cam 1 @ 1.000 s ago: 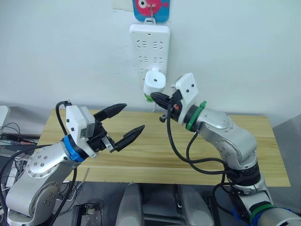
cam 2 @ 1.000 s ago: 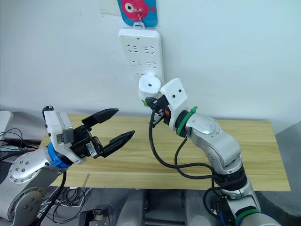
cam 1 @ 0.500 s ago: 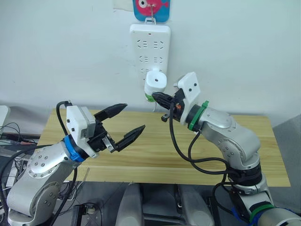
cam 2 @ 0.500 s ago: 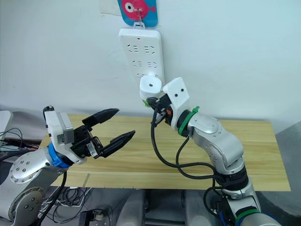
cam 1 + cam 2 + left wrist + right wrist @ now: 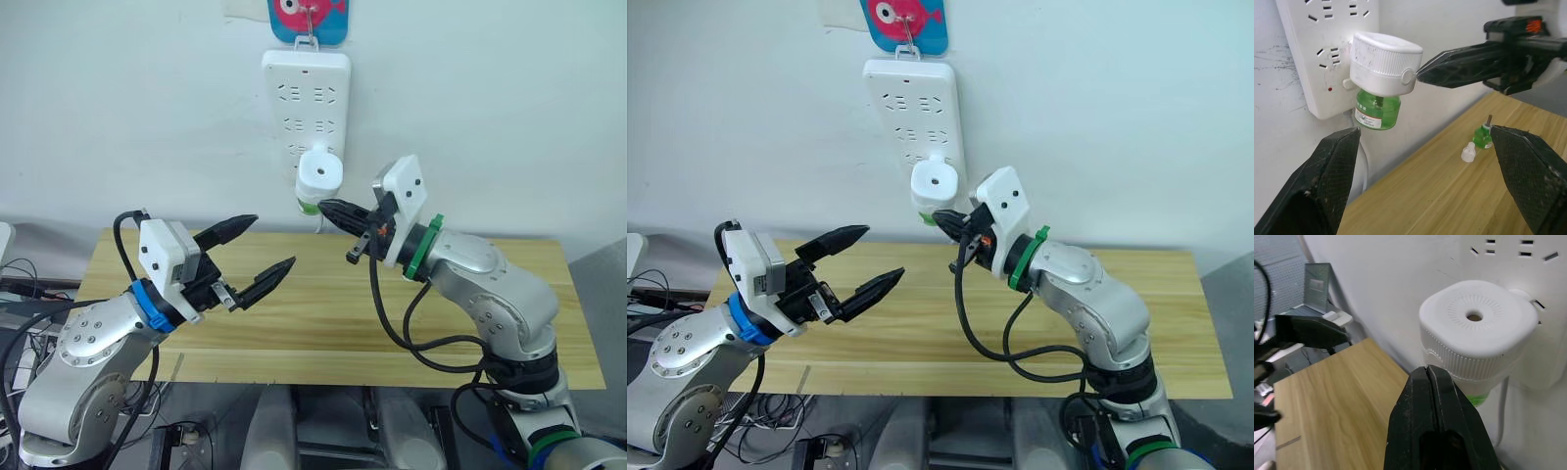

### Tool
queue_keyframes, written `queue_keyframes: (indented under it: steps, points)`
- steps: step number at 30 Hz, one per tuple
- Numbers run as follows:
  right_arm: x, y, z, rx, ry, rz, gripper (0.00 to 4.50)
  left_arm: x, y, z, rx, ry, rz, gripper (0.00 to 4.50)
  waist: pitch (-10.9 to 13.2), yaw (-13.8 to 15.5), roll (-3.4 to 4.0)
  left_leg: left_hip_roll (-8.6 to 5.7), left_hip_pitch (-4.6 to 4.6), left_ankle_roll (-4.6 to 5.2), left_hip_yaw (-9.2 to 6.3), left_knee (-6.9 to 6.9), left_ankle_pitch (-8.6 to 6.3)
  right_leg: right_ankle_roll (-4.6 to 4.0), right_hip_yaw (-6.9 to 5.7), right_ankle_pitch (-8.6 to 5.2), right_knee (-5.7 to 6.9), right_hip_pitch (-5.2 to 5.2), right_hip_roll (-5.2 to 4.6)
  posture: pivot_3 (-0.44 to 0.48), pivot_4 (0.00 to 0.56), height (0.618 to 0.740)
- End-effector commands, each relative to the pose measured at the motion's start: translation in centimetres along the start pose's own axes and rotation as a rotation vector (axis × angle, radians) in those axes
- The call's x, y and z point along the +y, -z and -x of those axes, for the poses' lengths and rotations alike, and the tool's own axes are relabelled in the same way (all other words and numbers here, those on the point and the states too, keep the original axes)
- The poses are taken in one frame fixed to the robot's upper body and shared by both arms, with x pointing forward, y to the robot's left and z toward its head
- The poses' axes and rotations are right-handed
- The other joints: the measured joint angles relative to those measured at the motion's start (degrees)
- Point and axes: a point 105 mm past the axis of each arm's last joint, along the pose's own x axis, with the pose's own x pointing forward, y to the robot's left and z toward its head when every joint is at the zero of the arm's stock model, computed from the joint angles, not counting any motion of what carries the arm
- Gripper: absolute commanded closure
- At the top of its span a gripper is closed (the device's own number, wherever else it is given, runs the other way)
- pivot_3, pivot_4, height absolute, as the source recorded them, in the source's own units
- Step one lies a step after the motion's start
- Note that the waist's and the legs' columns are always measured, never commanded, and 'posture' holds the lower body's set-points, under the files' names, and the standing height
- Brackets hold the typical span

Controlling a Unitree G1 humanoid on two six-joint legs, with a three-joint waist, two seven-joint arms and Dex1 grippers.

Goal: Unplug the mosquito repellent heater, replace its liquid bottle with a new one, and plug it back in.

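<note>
Both jaws hold nothing: left gripper [image 5: 263,258] spread, right gripper [image 5: 328,208] clenched, its tip at the heater's side.

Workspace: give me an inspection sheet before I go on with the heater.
Surface: wooden table, bare apart from two small items.
Job's things: mosquito repellent heater plugged into the power strip on the wall, green bottle under it; spare green bottle and small white cap on the table.
Clutter: nothing seen.
Grippers: left pincer open, above the table; right pincer shut, tip at the heater's side.
Cables: black cable looped under the right arm; white cord below the strip.
Surroundings: white wall, fish-shaped hook.
</note>
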Motion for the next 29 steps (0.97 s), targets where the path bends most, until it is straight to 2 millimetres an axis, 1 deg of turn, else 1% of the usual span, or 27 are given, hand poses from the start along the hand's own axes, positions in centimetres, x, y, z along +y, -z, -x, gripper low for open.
queue_keyframes:
  steps: [1, 4, 5, 6, 7, 10, 12, 13, 15, 18, 19, 22, 24, 29]
  points:
    - [1.3, -1.1, 1.0, -0.051, -0.077, 0.011, 4.5, 0.3, -0.3, 0.3, 0.001, 0.004, -0.013, 0.02, 0.0, 0.01, 0.0, 0.01, -0.01, 0.0, 0.01, -0.04, 0.0, -0.19, -0.02, 0.05, -0.09, 0.0, 0.0, -0.088, 0.327, 0.74]
    - [1.3, -0.6, 2.5, -0.023, -0.102, 0.026, 4.5, 1.2, 0.8, 0.9, 0.062, -0.017, 0.051, 0.02, 0.0, 0.06, 0.0, 0.02, -0.11, -0.06, 0.06, -0.27, -0.02, -0.15, -0.05, -0.02, -0.46, 0.0, -0.01, -0.075, 0.321, 0.74]
    - [0.8, -0.1, 3.8, 0.005, -0.099, 0.034, 4.5, 2.0, 1.5, 1.4, 0.109, -0.058, 0.073, 0.02, 0.0, 0.08, 0.0, 0.01, -0.13, -0.09, 0.07, -0.27, -0.08, -0.09, -0.05, -0.08, -0.47, 0.0, -0.03, -0.075, 0.321, 0.74]
    - [0.3, 0.3, 4.8, 0.031, -0.093, 0.039, 4.14, 2.7, 2.2, 1.9, 0.151, -0.09, 0.086, 0.0, 0.0, 0.14, 0.0, 0.01, -0.17, -0.06, 0.08, -0.27, -0.16, -0.08, -0.05, -0.11, -0.57, 0.0, -0.04, -0.07, 0.314, 0.74]
    - [-0.6, 0.7, 5.9, 0.058, -0.065, 0.057, 3.95, 3.4, 2.8, 2.4, 0.203, -0.12, 0.071, 0.0, -0.01, 0.3, -0.01, 0.0, -0.2, -0.04, 0.1, -0.3, -0.19, -0.08, -0.07, -0.12, -0.65, 0.0, -0.06, -0.067, 0.31, 0.74]
    - [-3.5, 1.4, 8.8, 0.13, 0.02, 0.104, 2.91, 5.5, 4.0, 4.0, 0.328, -0.188, 0.006, 0.0, -0.02, 0.33, -0.04, -0.03, -0.27, 0.01, 0.11, -0.31, -0.23, -0.07, -0.09, -0.12, -0.85, 0.01, -0.08, -0.062, 0.297, 0.74]
    - [-5.2, 1.5, 10.4, 0.158, 0.078, 0.121, 2.19, 7.0, 3.9, 5.0, 0.359, -0.225, -0.042, 0.0, -0.04, 0.22, -0.05, -0.03, -0.25, 0.04, 0.12, -0.3, -0.25, -0.08, -0.08, -0.12, -0.81, 0.02, -0.08, -0.063, 0.288, 0.74]
    - [-6.1, 1.6, 11.5, 0.172, 0.105, 0.146, 1.82, 8.0, 3.6, 5.6, 0.371, -0.248, -0.065, 0.0, -0.07, 0.2, -0.06, -0.02, -0.22, 0.04, 0.15, -0.29, -0.25, -0.08, -0.06, -0.12, -0.77, 0.02, -0.07, -0.061, 0.276, 0.74]
    - [-7.9, 1.9, 13.5, 0.21, 0.153, 0.166, 1.12, 9.5, 3.4, 6.4, 0.397, -0.275, -0.085, 0.0, -0.12, 0.27, -0.1, -0.01, -0.18, 0.03, 0.17, -0.28, -0.24, -0.08, -0.06, -0.12, -0.71, 0.02, -0.07, -0.058, 0.27, 0.74]
    - [-10.8, 3.7, 17.0, 0.306, 0.265, 0.18, 0.02, 11.3, 4.3, 7.7, 0.45, -0.289, -0.092, 0.0, -0.28, 0.32, -0.2, -0.03, -0.17, 0.0, 0.22, -0.24, -0.22, -0.08, -0.06, -0.12, -0.71, 0.05, -0.07, -0.055, 0.252, 0.74]
    - [-11.3, 3.9, 17.6, 0.313, 0.29, 0.177, 0.02, 11.6, 4.6, 8.0, 0.46, -0.288, -0.094, 0.0, -0.34, 0.32, -0.22, -0.05, -0.17, -0.01, 0.24, -0.24, -0.22, -0.08, -0.05, -0.12, -0.73, 0.06, -0.08, -0.058, 0.244, 0.74]
    - [-11.9, 4.1, 18.4, 0.317, 0.296, 0.195, 0.02, 12.0, 5.2, 8.1, 0.475, -0.264, -0.097, 0.0, -0.37, 0.06, -0.23, -0.05, -0.17, -0.02, 0.27, -0.23, -0.21, -0.08, -0.04, -0.12, -0.74, 0.07, -0.1, -0.066, 0.237, 0.74]
    - [-12.2, 3.8, 18.6, 0.304, 0.311, 0.196, 0.02, 12.3, 5.2, 7.9, 0.46, -0.251, -0.087, 0.0, -0.37, 0.05, -0.23, -0.03, -0.17, -0.03, 0.27, -0.2, -0.2, -0.08, -0.04, -0.12, -0.64, 0.04, -0.09, -0.074, 0.233, 0.74]
    - [-12.0, 3.8, 18.4, 0.297, 0.311, 0.205, 0.02, 12.6, 5.1, 7.1, 0.451, -0.228, -0.088, 0.0, -0.59, 0.05, -0.29, -0.03, -0.13, -0.05, 0.27, 0.0, -0.19, -0.08, -0.03, -0.12, -0.36, 0.04, -0.08, -0.083, 0.228, 0.74]
